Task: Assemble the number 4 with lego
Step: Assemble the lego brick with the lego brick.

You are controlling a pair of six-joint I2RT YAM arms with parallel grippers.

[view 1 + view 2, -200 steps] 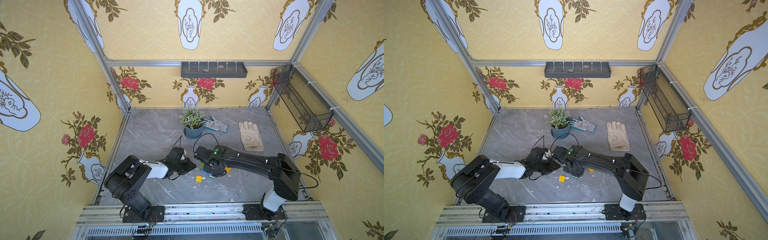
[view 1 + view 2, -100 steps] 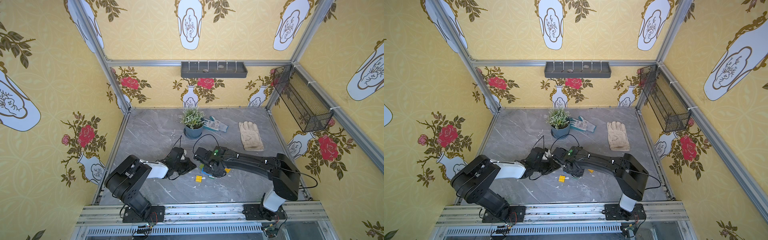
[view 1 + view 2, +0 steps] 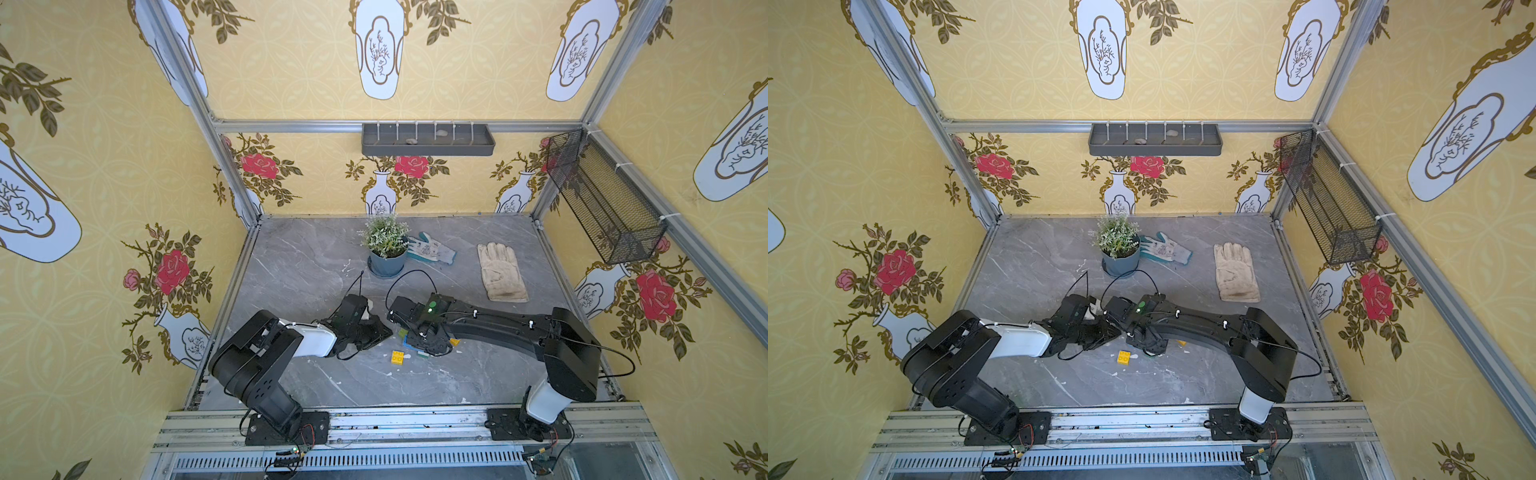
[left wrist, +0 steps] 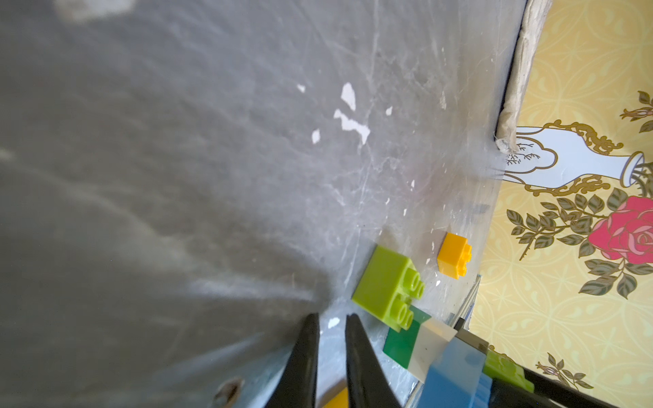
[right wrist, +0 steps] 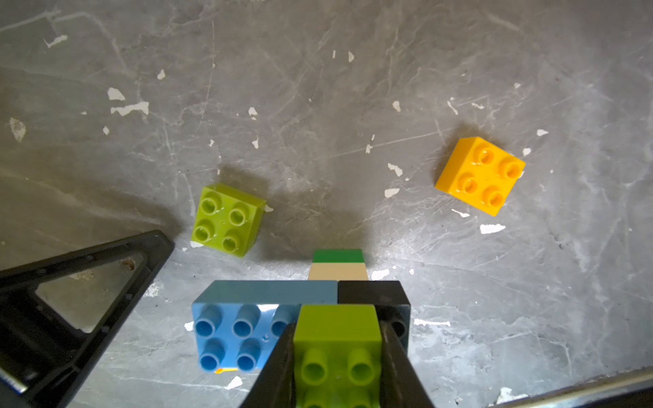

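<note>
Lego number 4 (image 5: 318,293) part-built, upright on or just above the worktop (image 3: 299,266), a little toward 6 o'clock from its middle. Green and white stem bricks lowest, blue crossbar (image 5: 240,328) and a black brick above, upper lime brick (image 5: 337,339) on top, clamped across its flat sides by the right gripper (image 5: 337,328). Left gripper (image 4: 332,318) at its 9 o'clock, jaws slightly parted on nothing. Loose lime brick (image 3: 402,333) at 10 o'clock, one yellow brick (image 3: 398,357) at 7, another at 3. Judged light, rigid, slick-faced; stud joints likely pop if twisted, so take opposite flat faces squarely and press straight down. Wall tray (image 3: 428,149) at 12 o'clock holds two pebbles (image 3: 411,141); mesh basket (image 3: 602,199) at 2 shows nothing inside; pot (image 3: 386,266) holds a plant (image 3: 384,235).
</note>
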